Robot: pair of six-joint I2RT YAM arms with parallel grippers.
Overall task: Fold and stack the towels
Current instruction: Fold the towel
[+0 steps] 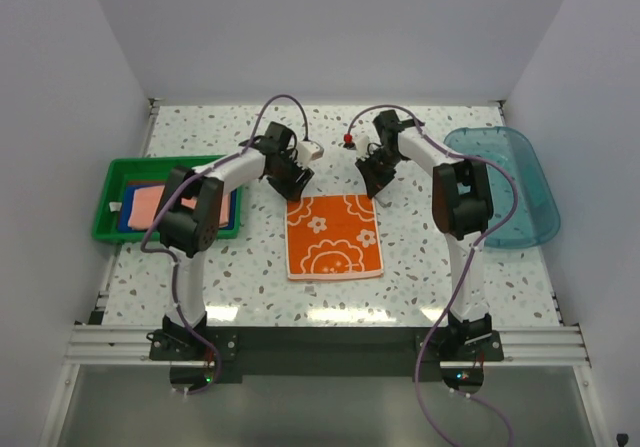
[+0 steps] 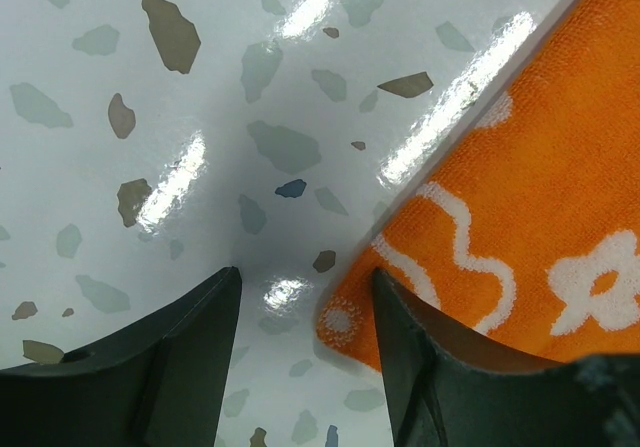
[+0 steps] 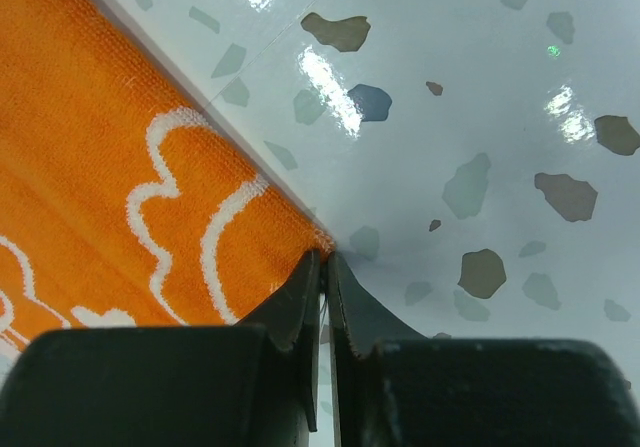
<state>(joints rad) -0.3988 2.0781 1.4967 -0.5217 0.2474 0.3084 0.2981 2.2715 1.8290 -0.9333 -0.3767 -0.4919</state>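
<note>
The orange towel (image 1: 334, 237) with white flower outlines lies flat in the middle of the table. My left gripper (image 1: 297, 189) hangs over its far left corner. In the left wrist view that gripper (image 2: 306, 277) is open, with the corner of the towel (image 2: 520, 197) lying between the fingers, against the right one. My right gripper (image 1: 375, 189) is at the far right corner. The right wrist view shows this gripper (image 3: 326, 255) shut, its tips pinching the very corner of the towel (image 3: 120, 197). A pink towel (image 1: 150, 204) lies on a blue towel (image 1: 128, 219) in the green tray.
The green tray (image 1: 108, 233) stands at the left edge of the table, beside the left arm. A clear blue tub (image 1: 510, 187) sits at the right, next to the right arm. White walls close in the table on three sides.
</note>
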